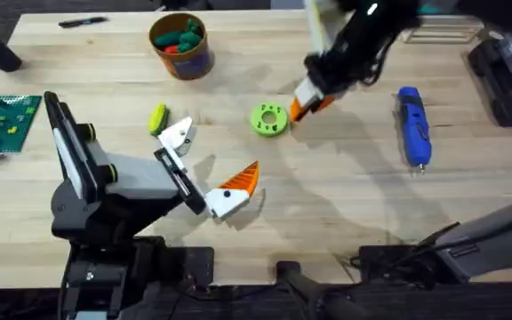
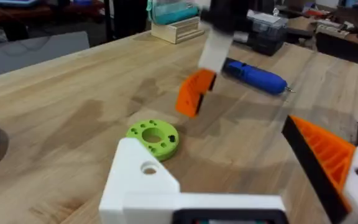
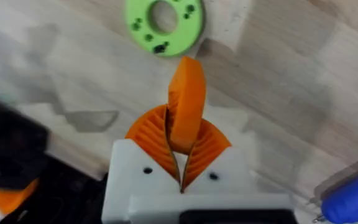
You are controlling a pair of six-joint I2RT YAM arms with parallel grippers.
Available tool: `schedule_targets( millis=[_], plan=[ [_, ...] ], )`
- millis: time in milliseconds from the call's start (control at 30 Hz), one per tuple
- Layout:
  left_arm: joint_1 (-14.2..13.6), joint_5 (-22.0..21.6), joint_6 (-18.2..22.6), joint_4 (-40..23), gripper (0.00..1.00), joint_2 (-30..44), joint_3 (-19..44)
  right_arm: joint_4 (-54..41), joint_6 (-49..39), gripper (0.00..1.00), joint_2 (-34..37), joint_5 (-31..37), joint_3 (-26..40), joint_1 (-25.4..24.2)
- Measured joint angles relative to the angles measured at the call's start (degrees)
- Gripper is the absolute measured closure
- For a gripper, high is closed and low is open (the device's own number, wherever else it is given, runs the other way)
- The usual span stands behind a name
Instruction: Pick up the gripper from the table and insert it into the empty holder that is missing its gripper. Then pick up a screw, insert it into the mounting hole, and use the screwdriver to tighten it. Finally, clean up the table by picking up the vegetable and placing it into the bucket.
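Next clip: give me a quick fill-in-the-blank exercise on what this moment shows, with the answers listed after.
1. The right gripper is shut on the orange ____.
2. The green disc lies flat on the ____.
3. The blue screwdriver lies nearest the ____ arm.
4. The left gripper has one white holder missing its orange ____.

Answers: gripper; table; right; gripper

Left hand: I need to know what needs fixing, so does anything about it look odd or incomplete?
Yes. The left hand is lopsided: one finger carries an orange ribbed pad, while the other is a bare white holder with an open mounting hole. The missing gripper is pinched in the right hand near the green disc.
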Motion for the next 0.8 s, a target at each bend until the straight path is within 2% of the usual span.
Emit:
schedule_targets(
  millis=[167, 367, 500, 600, 733, 767, 800],
  plan=[
    [0.0, 0.0, 0.0, 0.0, 0.015, 0.0, 0.0, -2.91, -1.17, 0.995, -4.58, -7.73, 4.42, -1.23],
    [0.0, 0.02, 0.0, 0.0, 0.015, 0.02, 0.0, -2.18, -2.25, 0.995, -9.07, -15.36, 2.62, -1.29],
    [0.0, 0.02, 0.0, 0.0, 0.015, 0.0, 0.0, 3.71, -2.28, 0.995, -14.13, -19.7, -5.28, -1.57],
    [0.0, 0.16, 0.02, -0.01, 0.015, 0.0, 0.0, 11.79, -2.4, 0.995, -18.3, -26.05, -14.21, -2.85],
    [0.0, 0.63, 0.14, -0.09, 0.014, 0.0, 0.0, 19.02, -3.41, 0.995, -18.73, -36.83, -22.95, -5.53],
    [0.0, 1.47, 0.41, -0.2, 0.014, 0.0, 0.0, 20.48, -5.94, 0.995, -16.18, -45.09, -26.8, -6.9],
    [0.0, 1.92, 0.46, -0.28, 0.014, 0.02, 0.0, 20.44, -7.27, 0.995, -14.88, -47.85, -27.47, -7.06]
  ],
)
